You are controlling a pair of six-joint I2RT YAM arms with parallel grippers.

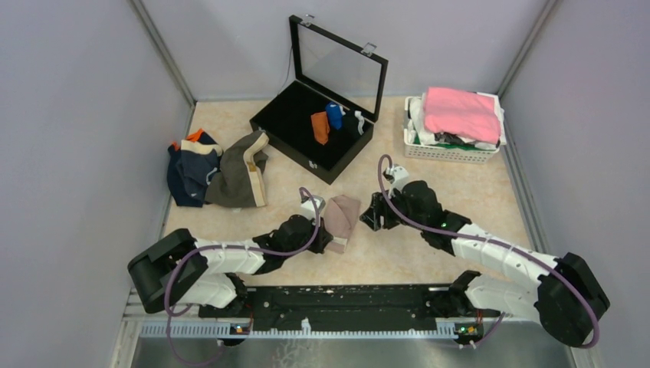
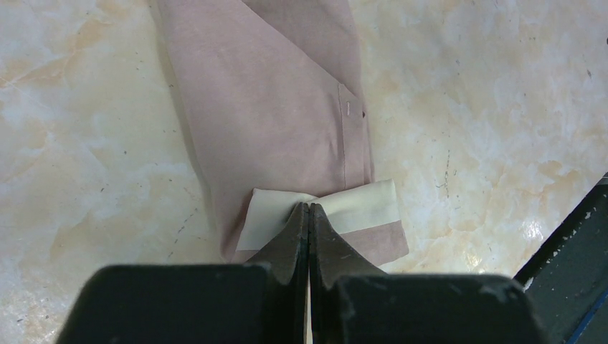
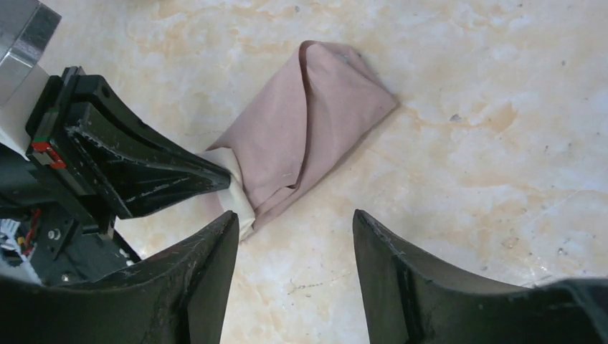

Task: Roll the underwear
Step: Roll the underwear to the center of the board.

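A pale pink-beige underwear [image 1: 341,218] lies folded into a narrow bundle on the marble table top between the two arms. My left gripper [image 2: 309,208] is shut, and its tips pinch the cream waistband [image 2: 358,204] at the bundle's near end. In the right wrist view the underwear [image 3: 308,136] slants up to the right, with the left gripper [image 3: 215,175] on its lower left end. My right gripper [image 3: 295,215] stands open just beside that end, over bare table, with nothing between its fingers. In the top view it [image 1: 371,215] sits right of the bundle.
More underwear lies heaped at the left: a navy piece [image 1: 188,169] and an olive-brown one [image 1: 241,172]. An open black case [image 1: 306,146] at the back holds rolled orange [image 1: 320,127] and blue [image 1: 334,115] pieces. A white basket [image 1: 452,152] with a pink cloth [image 1: 461,113] stands back right.
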